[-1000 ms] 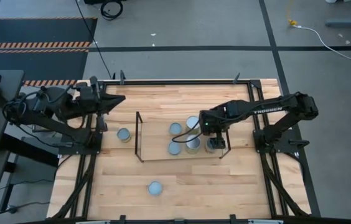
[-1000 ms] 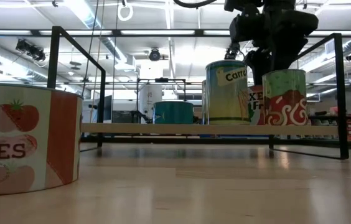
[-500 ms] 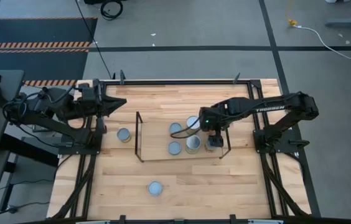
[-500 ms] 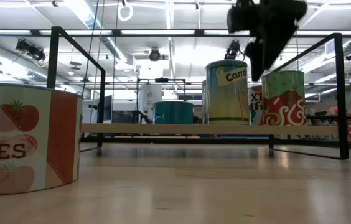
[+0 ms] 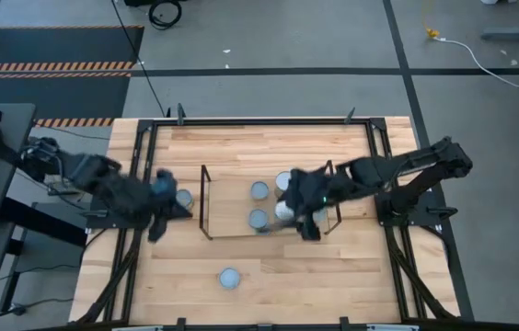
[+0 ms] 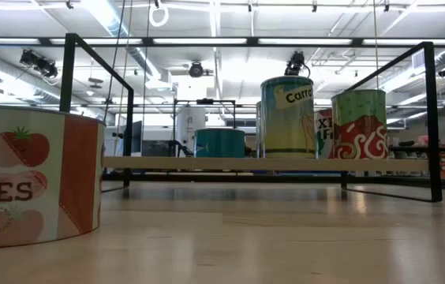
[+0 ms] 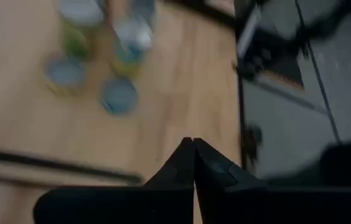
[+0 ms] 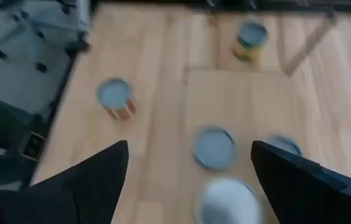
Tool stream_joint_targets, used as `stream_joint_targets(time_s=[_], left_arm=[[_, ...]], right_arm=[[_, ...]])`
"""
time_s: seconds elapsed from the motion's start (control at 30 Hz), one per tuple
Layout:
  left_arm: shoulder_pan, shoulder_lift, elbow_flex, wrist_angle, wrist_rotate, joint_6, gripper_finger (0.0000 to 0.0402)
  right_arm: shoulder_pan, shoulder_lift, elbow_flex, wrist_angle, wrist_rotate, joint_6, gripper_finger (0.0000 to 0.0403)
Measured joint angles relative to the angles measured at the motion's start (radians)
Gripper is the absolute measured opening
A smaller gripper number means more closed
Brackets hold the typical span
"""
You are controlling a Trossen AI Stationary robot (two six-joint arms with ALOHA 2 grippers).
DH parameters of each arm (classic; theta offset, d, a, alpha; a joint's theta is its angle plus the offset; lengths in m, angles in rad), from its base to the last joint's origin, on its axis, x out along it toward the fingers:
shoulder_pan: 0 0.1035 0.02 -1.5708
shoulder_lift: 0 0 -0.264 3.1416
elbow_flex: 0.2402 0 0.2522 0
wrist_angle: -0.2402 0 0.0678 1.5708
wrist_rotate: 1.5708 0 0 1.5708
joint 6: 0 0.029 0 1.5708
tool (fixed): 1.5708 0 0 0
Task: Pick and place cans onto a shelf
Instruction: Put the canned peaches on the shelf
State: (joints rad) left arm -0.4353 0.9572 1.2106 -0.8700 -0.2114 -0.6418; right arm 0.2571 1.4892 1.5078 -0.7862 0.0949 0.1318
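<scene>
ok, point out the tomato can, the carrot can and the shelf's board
tomato can (image 6: 33, 177): low view, label front.
carrot can (image 6: 287, 118): low view, label front.
shelf board (image 6: 207, 163): low view, front edge, bare part.

You see a grey concrete floor around the light wood plank tabletop, which has a black metal frame along its edges. Dark seams cross the floor, one running just past the tabletop's far edge. A black mat with orange-striped borders lies beyond the far left corner, and a white cable with a yellow plug trails beyond the far right corner. Looking level across the tabletop, you find a bright hall with long white ceiling light strips and a white ring hanging from above.
</scene>
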Motion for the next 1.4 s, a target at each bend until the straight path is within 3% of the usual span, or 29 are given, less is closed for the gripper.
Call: stream_joint_targets(time_s=[0.17, 0.27, 0.37, 0.53, 0.83, 0.9, 1.17, 1.4], left_arm=[[-0.165, 0.085, 0.000, -0.141, -0.011, -0.190, 0.0005], [-0.223, 0.102, 0.000, -0.310, -0.109, -0.312, 0.0005], [-0.235, 0.095, -0.002, -0.508, -0.196, -0.433, 0.0014], [-0.185, 0.009, -0.092, -0.649, -0.163, -0.515, 0.0075], [-0.020, -0.235, -0.405, -0.610, -0.067, -0.579, 0.0257], [0.034, -0.261, -0.389, -0.622, -0.076, -0.583, 0.0281], [0.296, -0.280, -0.384, -0.578, -0.125, -0.500, 0.0269], [0.547, -0.166, -0.384, -0.384, -0.044, -0.126, 0.0238]], right_arm=[[0.091, 0.073, 0.000, 0.071, 0.024, 0.052, 0.0347], [0.130, 0.113, 0.000, 0.078, 0.025, 0.080, 0.0347], [0.153, 0.146, 0.000, 0.076, 0.024, 0.086, 0.0347], [0.161, 0.164, 0.000, 0.080, 0.020, 0.105, 0.0347], [0.118, 0.155, 0.000, 0.097, 0.042, 0.121, 0.0347], [0.100, 0.155, 0.000, 0.098, 0.039, 0.107, 0.0347], [0.009, 0.155, 0.000, 0.140, 0.010, 0.067, 0.0347], [-0.026, 0.155, 0.000, 0.165, -0.003, 0.049, 0.0347]])
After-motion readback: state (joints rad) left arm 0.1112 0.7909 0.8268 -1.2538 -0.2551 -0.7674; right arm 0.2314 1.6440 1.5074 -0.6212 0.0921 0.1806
